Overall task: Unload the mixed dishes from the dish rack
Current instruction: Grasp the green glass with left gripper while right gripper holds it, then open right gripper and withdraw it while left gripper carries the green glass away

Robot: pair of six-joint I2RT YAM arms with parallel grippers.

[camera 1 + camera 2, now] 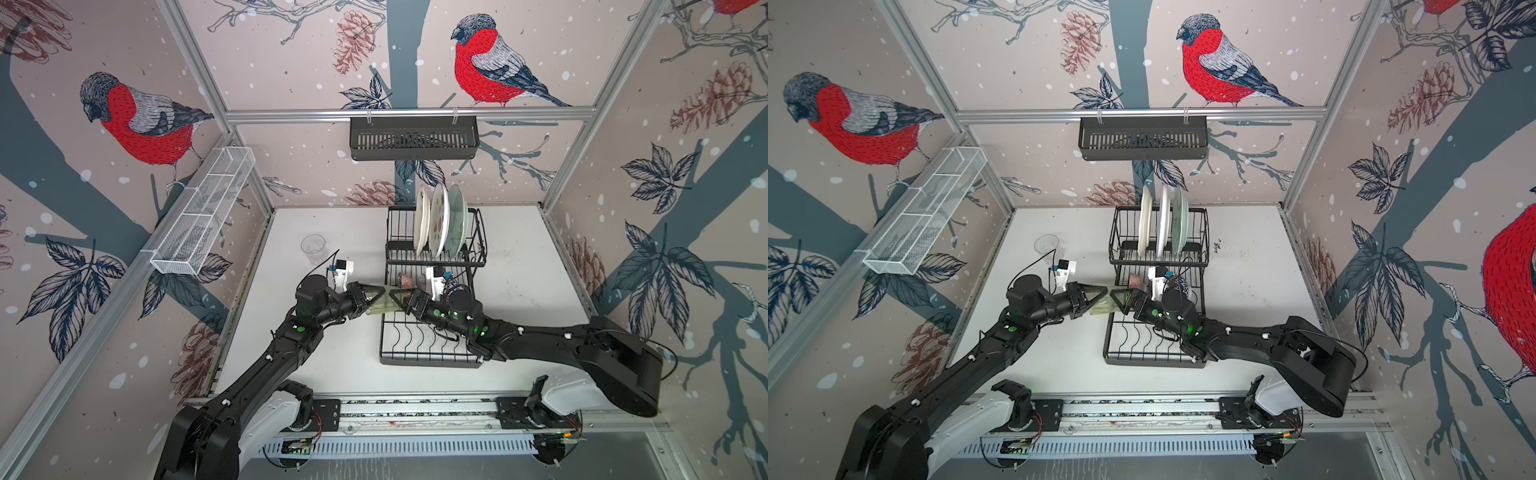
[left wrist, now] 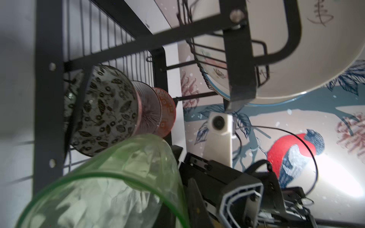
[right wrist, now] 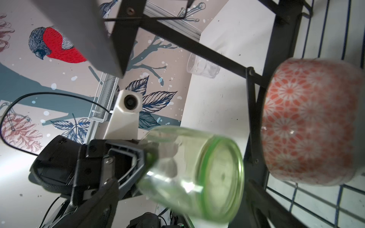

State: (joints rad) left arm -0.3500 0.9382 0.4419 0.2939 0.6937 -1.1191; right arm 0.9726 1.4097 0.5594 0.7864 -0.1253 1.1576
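Observation:
A green tumbler [image 1: 380, 306] [image 1: 1102, 306] hangs on its side at the left edge of the dish rack [image 1: 432, 354], between both grippers. My left gripper [image 1: 377, 298] [image 1: 1098, 296] is shut on its rim, one finger [image 2: 195, 199] outside the wall. My right gripper [image 1: 394, 300] [image 3: 182, 185] stands open, its fingers spread on either side of the tumbler's base [image 3: 219, 173] without touching. Three plates [image 1: 438, 220] stand in the raised section. Three patterned bowls [image 2: 106, 110] lie on the lower level, the red one [image 3: 308, 122] nearest. A clear tumbler [image 1: 313, 248] stands on the table.
A black slotted wall basket [image 1: 413, 139] hangs on the back wall above the rack. A long white mesh basket [image 1: 203, 216] is fixed to the left wall. The rack's front tray with wavy wires [image 1: 415, 336] lies under my right arm.

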